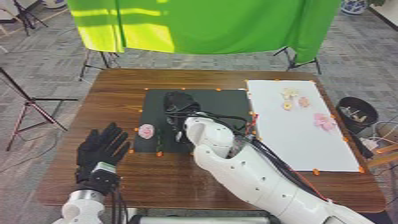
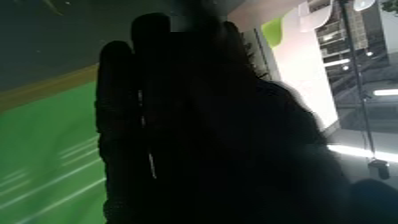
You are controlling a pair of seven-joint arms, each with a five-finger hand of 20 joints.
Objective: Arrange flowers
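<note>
"Standing by the table (image 1: 191,192). Where's the right hand (image 1: 180,101)?"

"Over the far half of the black board (image 1: 222,99). Touching it or hovering, can't tell. Grip state: can't tell either, open or closed."

"Left hand (image 1: 104,144)?"

"Open, fingers straight, pointing to the far side. Well left of the right hand, off the board."

"Flowers?"

"Round pink flower (image 1: 146,131) at the black board's left edge. Green stem (image 1: 160,144) just right of it. Joined or not, can't tell."

"And the white board (image 1: 289,137)?"

"Right of the black one. Pale yellow flower (image 1: 290,92) toward the far end, smaller yellow flower (image 1: 287,105) just nearer us robot-side, small pink flower (image 1: 304,101) beside those. Big pink flower (image 1: 325,121) by the right edge."

"Edges?"

"Orange clips (image 1: 316,171) around both boards. Black bin (image 1: 358,106) off the right side of the table."
</note>
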